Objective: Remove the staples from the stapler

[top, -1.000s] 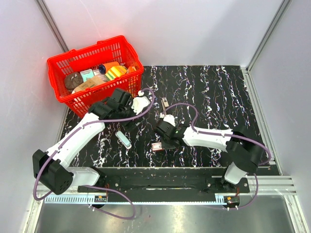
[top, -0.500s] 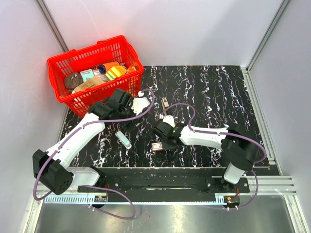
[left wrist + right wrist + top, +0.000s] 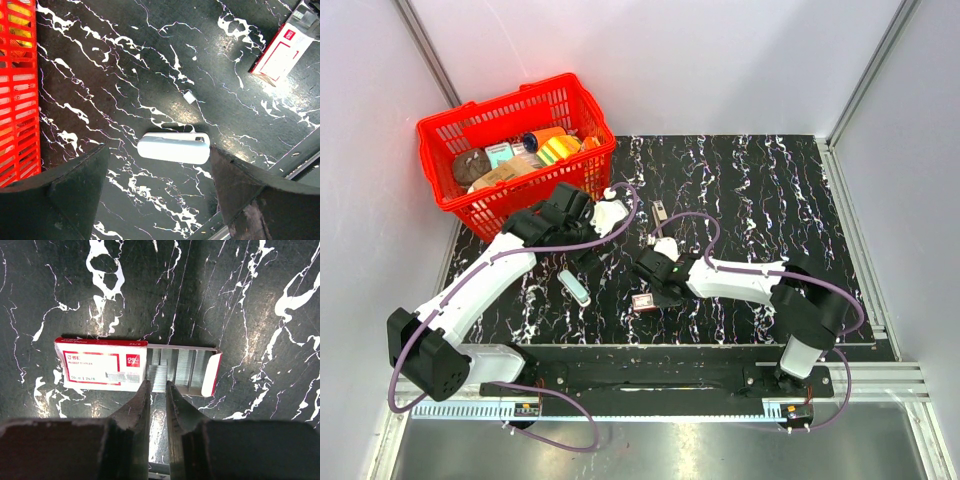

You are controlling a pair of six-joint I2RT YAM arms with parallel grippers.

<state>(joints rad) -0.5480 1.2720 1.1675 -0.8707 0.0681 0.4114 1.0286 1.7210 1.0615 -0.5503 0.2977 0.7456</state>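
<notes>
The stapler (image 3: 660, 210) is a pale blue-white bar lying on the black marbled table, below my left gripper; neither gripper touches it. My right gripper (image 3: 157, 384) is nearly shut on a short strip of staples (image 3: 159, 376) and holds it at the open end of the red-and-white staple box (image 3: 102, 364), where more strips lie. In the top view the right gripper (image 3: 653, 275) is just above that box (image 3: 642, 302). My left gripper (image 3: 159, 165) is open and empty above the stapler.
A red basket (image 3: 470, 205) with several items stands at the back left, close to the left arm. The pale bar (image 3: 574, 288) lies between the arms. A tiny white scrap (image 3: 189, 97) lies beyond the bar. The table's front rail is near.
My right gripper has crept a little to the left, toward the staple box. The left arm has not moved.
</notes>
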